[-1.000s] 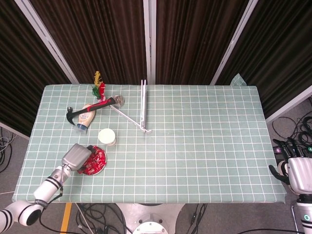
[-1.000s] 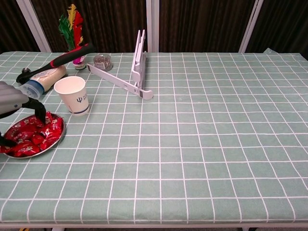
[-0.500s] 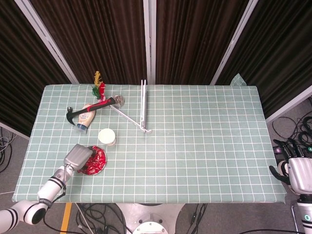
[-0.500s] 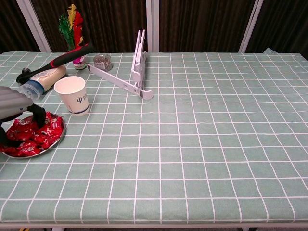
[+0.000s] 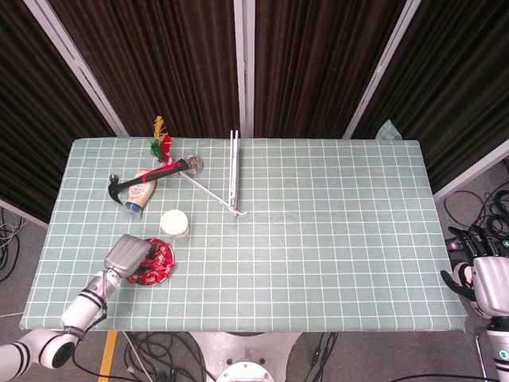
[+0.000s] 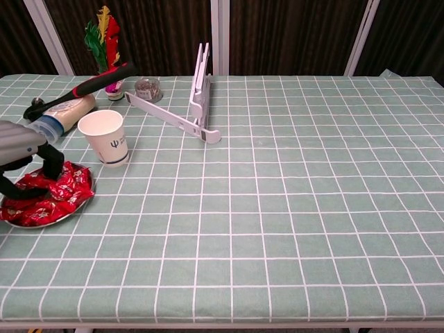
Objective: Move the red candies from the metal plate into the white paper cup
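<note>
While my left hand [image 6: 24, 149] digs its fingers into the red candies [image 6: 59, 191] on the plate [image 6: 73, 208], I cannot tell if it holds any; lifting carelessly could spill them beside the cup [image 6: 104, 137].

The head view is looking down from high above, taking in the whole table [image 5: 334, 231] and the dark curtains [image 5: 175, 56] behind it. The chest view is looking slantwise down across the table [image 6: 291, 208] from its front edge, much nearer. Both are sharing the left rear corner.
</note>
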Available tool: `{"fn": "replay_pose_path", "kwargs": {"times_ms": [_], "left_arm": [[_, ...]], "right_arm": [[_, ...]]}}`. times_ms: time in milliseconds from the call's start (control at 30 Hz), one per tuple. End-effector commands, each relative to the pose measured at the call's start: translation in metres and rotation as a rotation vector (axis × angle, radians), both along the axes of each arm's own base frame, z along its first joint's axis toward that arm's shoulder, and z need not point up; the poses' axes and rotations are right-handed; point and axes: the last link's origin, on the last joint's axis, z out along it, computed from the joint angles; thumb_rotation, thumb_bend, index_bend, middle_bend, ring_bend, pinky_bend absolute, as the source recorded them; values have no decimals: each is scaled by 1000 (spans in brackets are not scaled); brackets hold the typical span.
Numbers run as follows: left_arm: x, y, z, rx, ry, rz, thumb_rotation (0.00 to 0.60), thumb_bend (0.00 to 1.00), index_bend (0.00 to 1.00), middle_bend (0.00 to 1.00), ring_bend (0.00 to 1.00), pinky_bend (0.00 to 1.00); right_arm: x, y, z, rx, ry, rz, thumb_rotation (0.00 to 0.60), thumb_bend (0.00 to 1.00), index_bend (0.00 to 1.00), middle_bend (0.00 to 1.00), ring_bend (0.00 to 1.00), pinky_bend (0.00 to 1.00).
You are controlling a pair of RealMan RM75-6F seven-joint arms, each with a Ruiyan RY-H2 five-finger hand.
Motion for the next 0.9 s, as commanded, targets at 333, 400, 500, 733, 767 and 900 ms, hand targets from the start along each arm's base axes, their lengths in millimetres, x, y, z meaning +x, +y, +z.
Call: {"fn": "replay_pose_path", "kwargs": {"times_ms": [333, 400, 500, 733, 767, 900], "left_arm": [[21, 12, 35, 70, -94, -4, 600, 439, 640, 713, 928, 1000], [26, 15, 38, 77, -101, -13, 600, 439, 640, 713, 928, 1000], [36, 24, 42, 88, -118, -30, 600, 438, 640, 713, 928, 1000], [64, 55, 43, 97, -152, -67, 600, 437, 640, 713, 928, 1000], [67, 59, 42, 96, -155, -69, 600, 437, 640, 713, 928, 1000], [78, 73, 35, 88, -166, -71, 600, 437, 640, 713, 929, 1000]], "right_arm": [[-2, 2, 3, -7, -4, 1, 600, 127, 170, 250, 130, 324], [-3, 2, 3, -8, -5, 0, 600, 127, 170, 250, 131, 325], [-3, 3, 3, -9, -5, 0, 600, 127, 170, 251, 131, 325], [-4, 3, 5, -12, -3, -8, 600, 126, 170, 254, 131, 329], [-5, 3, 5, -12, -3, -10, 600, 127, 170, 254, 131, 329], [-6, 3, 6, -17, -2, -15, 600, 127, 170, 254, 131, 330]]}}
